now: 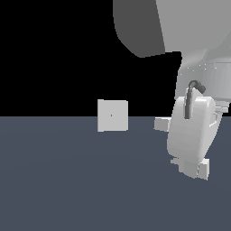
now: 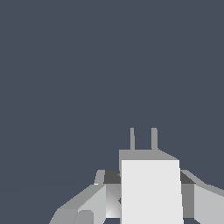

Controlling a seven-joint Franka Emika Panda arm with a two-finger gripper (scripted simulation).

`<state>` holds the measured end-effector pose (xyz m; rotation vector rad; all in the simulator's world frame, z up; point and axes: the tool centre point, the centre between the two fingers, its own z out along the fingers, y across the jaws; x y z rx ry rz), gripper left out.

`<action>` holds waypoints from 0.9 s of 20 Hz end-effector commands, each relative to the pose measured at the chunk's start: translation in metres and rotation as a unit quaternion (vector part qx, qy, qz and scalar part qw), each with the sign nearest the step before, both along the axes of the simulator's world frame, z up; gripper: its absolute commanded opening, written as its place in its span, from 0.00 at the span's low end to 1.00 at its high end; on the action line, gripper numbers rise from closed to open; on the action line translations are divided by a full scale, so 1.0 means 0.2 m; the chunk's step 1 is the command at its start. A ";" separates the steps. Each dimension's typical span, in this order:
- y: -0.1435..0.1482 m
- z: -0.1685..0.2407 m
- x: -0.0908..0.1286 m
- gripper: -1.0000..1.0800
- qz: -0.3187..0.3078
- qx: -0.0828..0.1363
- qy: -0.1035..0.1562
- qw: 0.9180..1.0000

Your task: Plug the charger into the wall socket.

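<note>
Gripper point(image 2: 151, 199) clamped on the charger point(image 2: 151, 188), one finger point(image 2: 81, 205) either side, twin prongs pointing away from the wrist. Wall socket point(image 1: 112, 115) stands upright mid-floor, well apart toward the exterior view's left, not in the prongs' line in the wrist view.

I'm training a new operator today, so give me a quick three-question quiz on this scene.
1. True or false: the charger is already plugged into the socket.
2. What sits between the fingers of the tool in the wrist view?
3. In the exterior view, the socket is on which side of the tool? A) left B) right

Key: 1. False; they are apart. 2. The charger, its two prongs pointing away from the tool. 3. A.
</note>
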<state>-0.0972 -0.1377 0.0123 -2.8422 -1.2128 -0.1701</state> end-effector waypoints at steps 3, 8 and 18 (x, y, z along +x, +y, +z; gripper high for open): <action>0.02 0.01 0.01 0.00 -0.007 0.000 0.000 1.000; 0.08 0.05 0.04 0.00 -0.026 0.000 0.000 1.000; 0.27 0.16 0.15 0.00 -0.095 0.001 -0.001 0.995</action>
